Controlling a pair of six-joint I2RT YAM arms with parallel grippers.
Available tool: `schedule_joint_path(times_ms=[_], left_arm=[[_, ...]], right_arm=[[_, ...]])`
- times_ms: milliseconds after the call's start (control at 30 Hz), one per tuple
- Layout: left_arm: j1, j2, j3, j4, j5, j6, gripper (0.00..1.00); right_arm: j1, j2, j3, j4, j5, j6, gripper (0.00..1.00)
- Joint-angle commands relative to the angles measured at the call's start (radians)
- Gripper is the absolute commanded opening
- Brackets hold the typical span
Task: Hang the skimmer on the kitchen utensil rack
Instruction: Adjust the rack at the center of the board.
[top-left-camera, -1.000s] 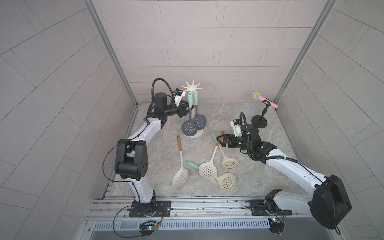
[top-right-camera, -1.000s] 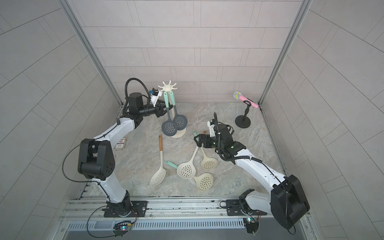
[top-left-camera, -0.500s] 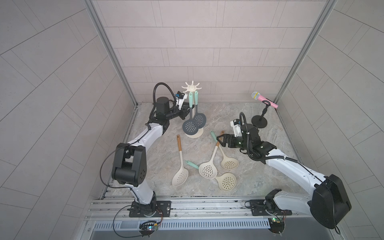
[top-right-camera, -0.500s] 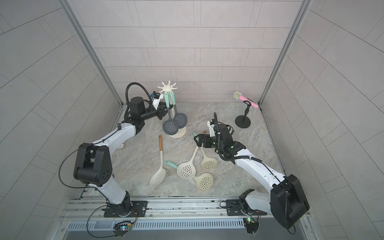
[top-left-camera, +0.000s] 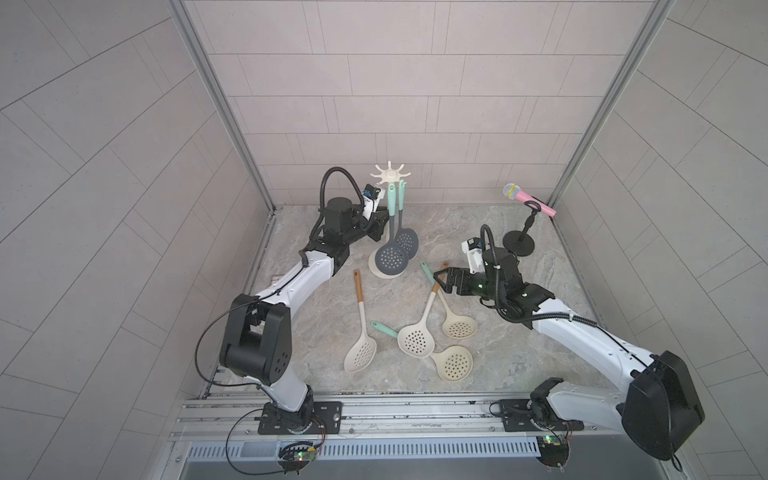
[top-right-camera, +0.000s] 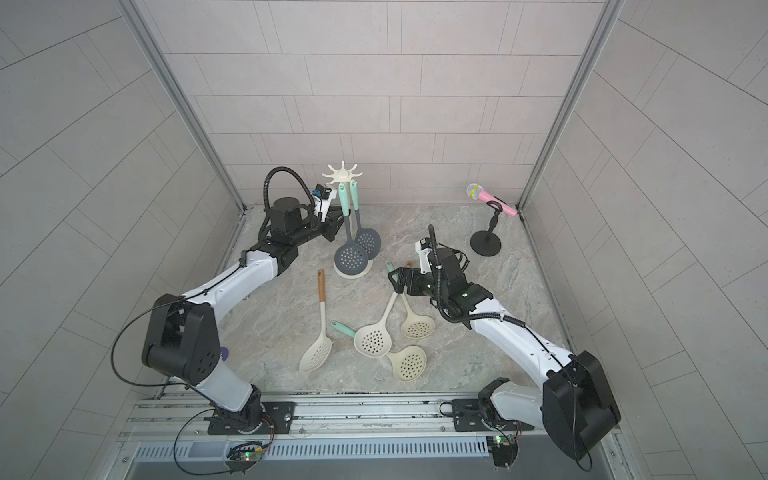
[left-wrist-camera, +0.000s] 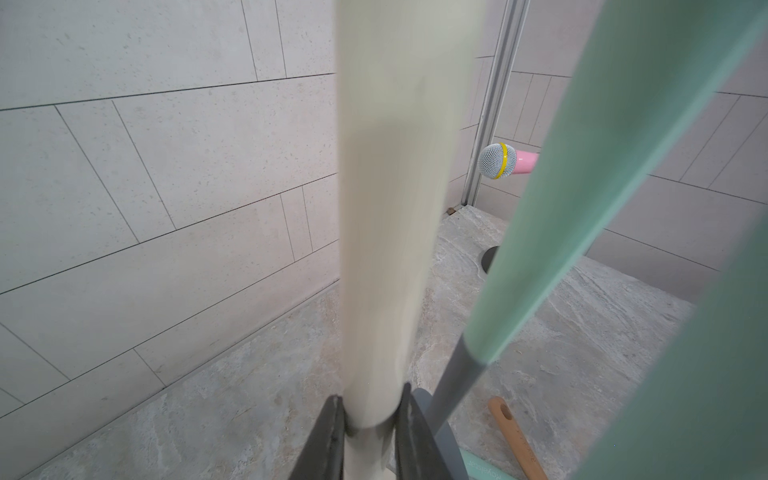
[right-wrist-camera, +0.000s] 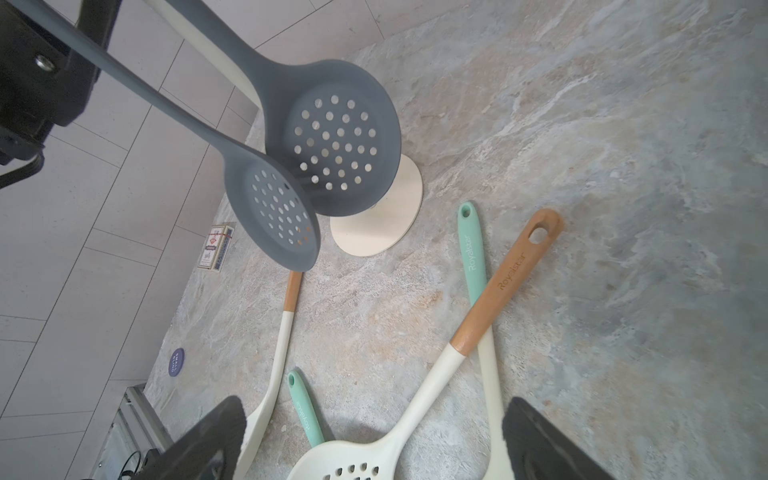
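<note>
The cream kitchen utensil rack (top-left-camera: 390, 176) (top-right-camera: 341, 174) stands at the back. Two grey skimmers with mint handles (top-left-camera: 392, 259) (top-left-camera: 406, 241) hang from its hooks. My left gripper (top-left-camera: 380, 218) (left-wrist-camera: 371, 409) is shut on the rack's pole (left-wrist-camera: 390, 208), about halfway up. Several cream skimmers lie on the stone table; one with a wooden handle (top-left-camera: 417, 338) (right-wrist-camera: 498, 286) crosses one with a mint handle (top-left-camera: 457, 324) (right-wrist-camera: 471, 249). My right gripper (top-left-camera: 441, 280) (right-wrist-camera: 374, 419) hovers open above those crossed handles, holding nothing.
Another wood-handled skimmer (top-left-camera: 360, 328) and another mint-handled one (top-left-camera: 451, 361) lie toward the front. A pink microphone on a black stand (top-left-camera: 519, 245) is at the back right. A card pack (right-wrist-camera: 216, 247) lies by the left wall. Tiled walls close three sides.
My left gripper was already at the pole and has moved a little to the right and toward the front, shifting the rack. The right arm and the skimmers on the table have not moved.
</note>
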Motion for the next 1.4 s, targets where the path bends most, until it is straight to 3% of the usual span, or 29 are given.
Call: schedule_joint_path(times_ms=[0, 433, 667, 1067, 1233, 1367], left_arm=[[-0.034, -0.012, 0.014, -0.098, -0.111, -0.019, 0.0], [-0.114, -0.044, 0.012, -0.167, -0.411, -0.105, 0.0], [-0.143, -0.052, -0.004, -0.185, -0.519, -0.186, 0.0], [-0.149, -0.025, 0.024, -0.235, -0.515, -0.262, 0.01], [-0.15, -0.025, 0.019, -0.251, -0.453, -0.248, 0.27], [-0.15, -0.048, -0.006, -0.261, -0.403, -0.226, 0.55]], right_arm=[[-0.003, -0.027, -0.013, -0.006, 0.016, 0.001, 0.98], [-0.004, -0.064, -0.036, -0.035, 0.029, 0.007, 0.98], [-0.006, -0.05, -0.036, -0.04, 0.034, 0.01, 0.98], [-0.006, -0.015, -0.03, -0.037, 0.032, 0.006, 1.0], [-0.006, -0.009, -0.032, -0.037, 0.031, -0.004, 1.0], [-0.007, 0.008, -0.023, -0.036, 0.013, -0.02, 1.0]])
